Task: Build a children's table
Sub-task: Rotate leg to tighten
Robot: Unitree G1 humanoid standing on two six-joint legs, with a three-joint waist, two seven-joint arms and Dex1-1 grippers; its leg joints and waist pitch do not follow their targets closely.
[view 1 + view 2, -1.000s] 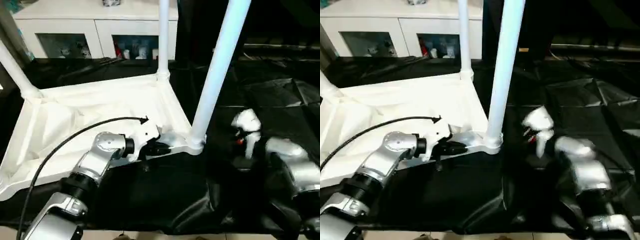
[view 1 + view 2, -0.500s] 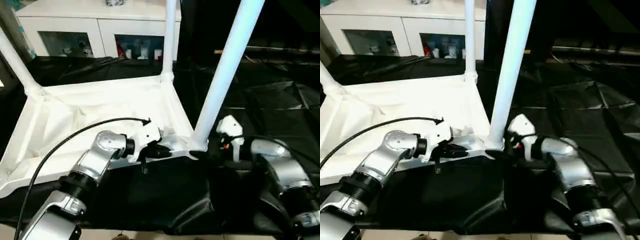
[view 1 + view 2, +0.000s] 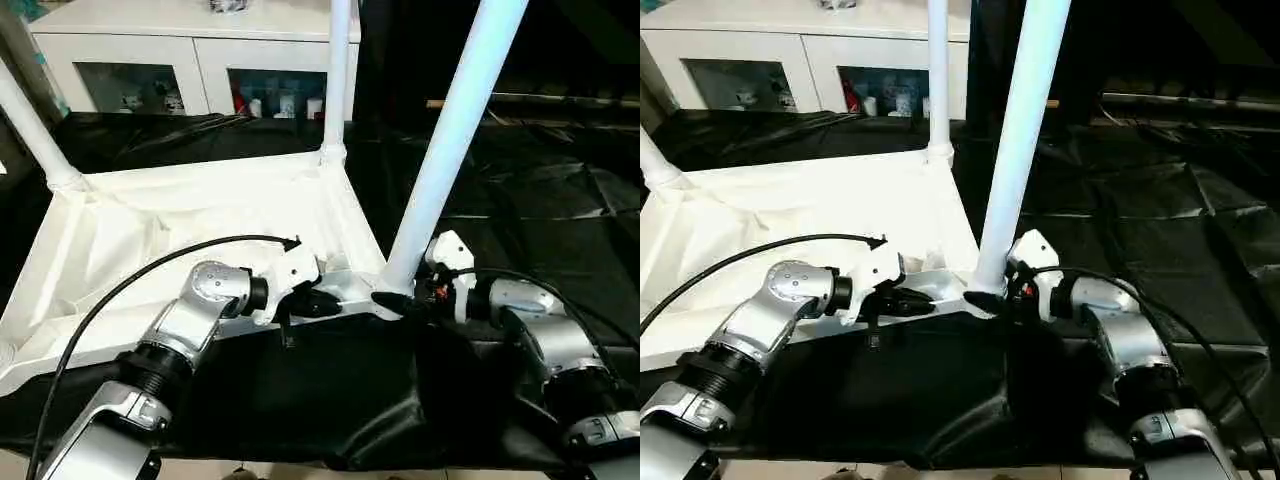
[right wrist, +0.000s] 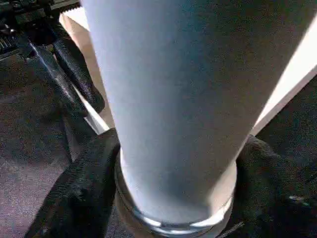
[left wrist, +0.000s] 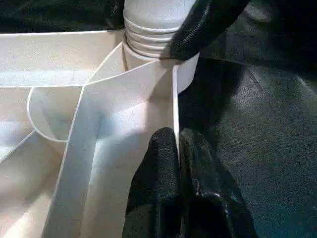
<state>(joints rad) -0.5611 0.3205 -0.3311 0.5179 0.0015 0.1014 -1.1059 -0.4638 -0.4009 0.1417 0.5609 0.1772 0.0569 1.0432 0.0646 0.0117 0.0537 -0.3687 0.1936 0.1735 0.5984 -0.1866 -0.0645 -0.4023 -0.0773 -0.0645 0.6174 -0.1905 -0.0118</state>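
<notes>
Upturned children's table (image 3: 180, 215) on black sheet (image 3: 330, 400). My left gripper (image 5: 179, 148) pinches its rim beside near-corner leg (image 3: 450, 130); right gripper (image 4: 168, 198) straddles leg's base, fingers (image 4: 74, 193) touching it.

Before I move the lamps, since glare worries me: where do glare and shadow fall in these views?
Left eye view: pale sheen on the creases of the black sheet, the tabletop very bright. Left wrist view: soft shadow on the tabletop wall below the leg. Right wrist view: the leg shines at its base.
</notes>
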